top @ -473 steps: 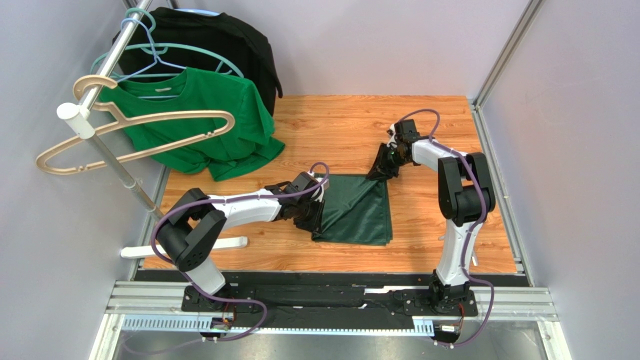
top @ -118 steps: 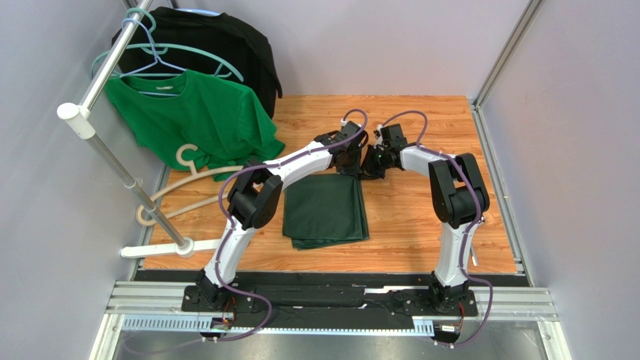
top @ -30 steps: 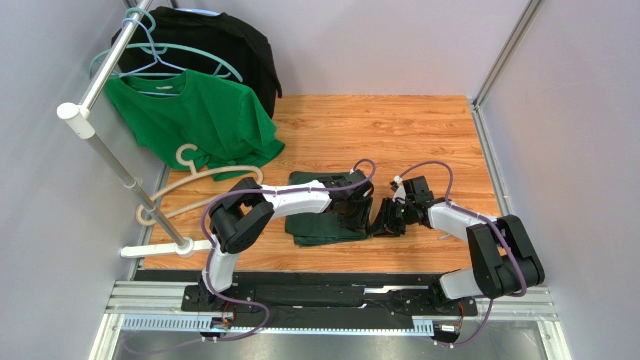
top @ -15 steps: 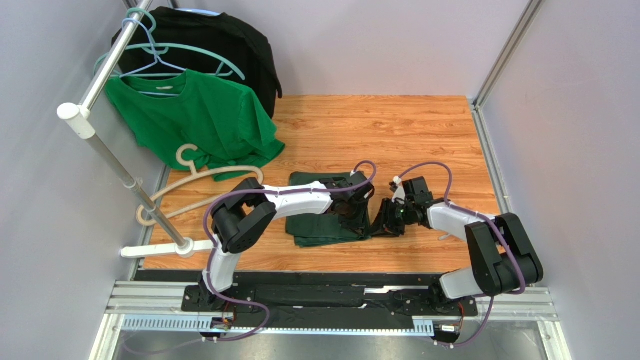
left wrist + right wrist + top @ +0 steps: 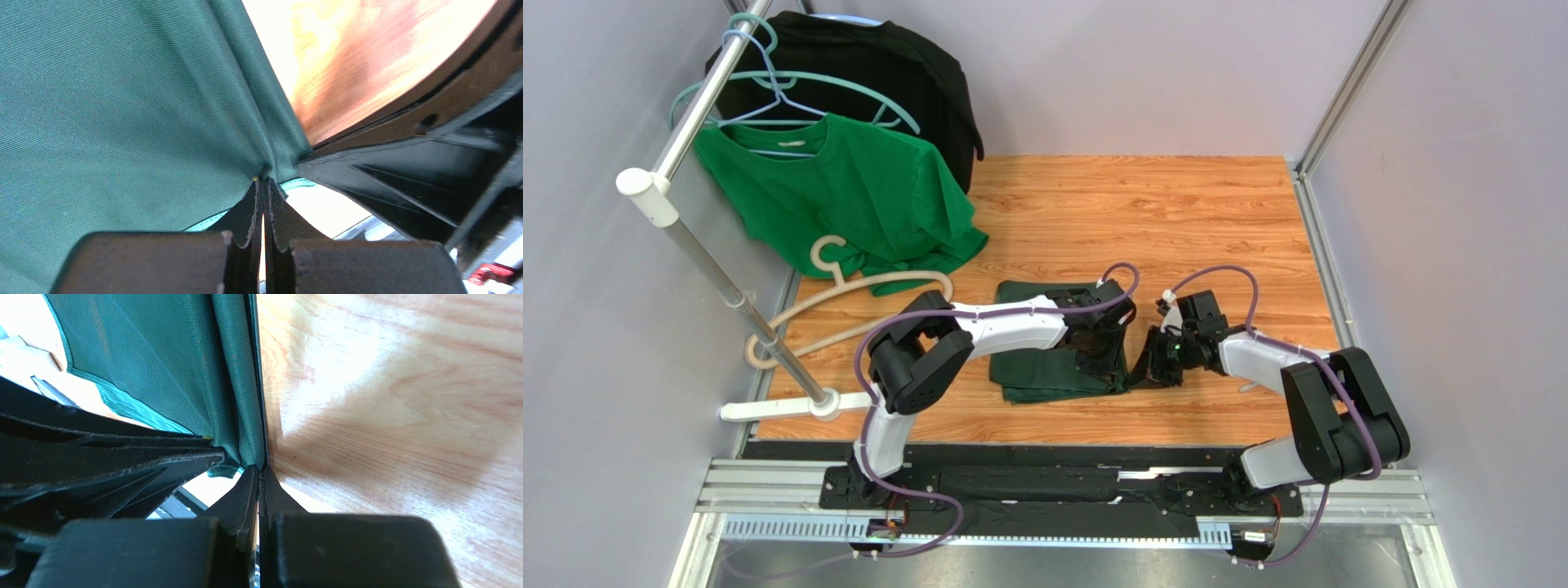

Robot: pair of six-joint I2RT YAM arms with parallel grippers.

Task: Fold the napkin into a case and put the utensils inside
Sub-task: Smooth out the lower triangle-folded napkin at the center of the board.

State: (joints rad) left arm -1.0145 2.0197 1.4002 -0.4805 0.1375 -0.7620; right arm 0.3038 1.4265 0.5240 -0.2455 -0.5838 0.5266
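Both jaws were pinched shut on the napkin edge. Soft, floppy cloth, so grabbing corners seemed smartest.

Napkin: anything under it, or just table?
Only the wooden table shows around the napkin. The left tool and right tool pinch its edge nearest the right arm. Whatever lies beneath the folded layers is covered.
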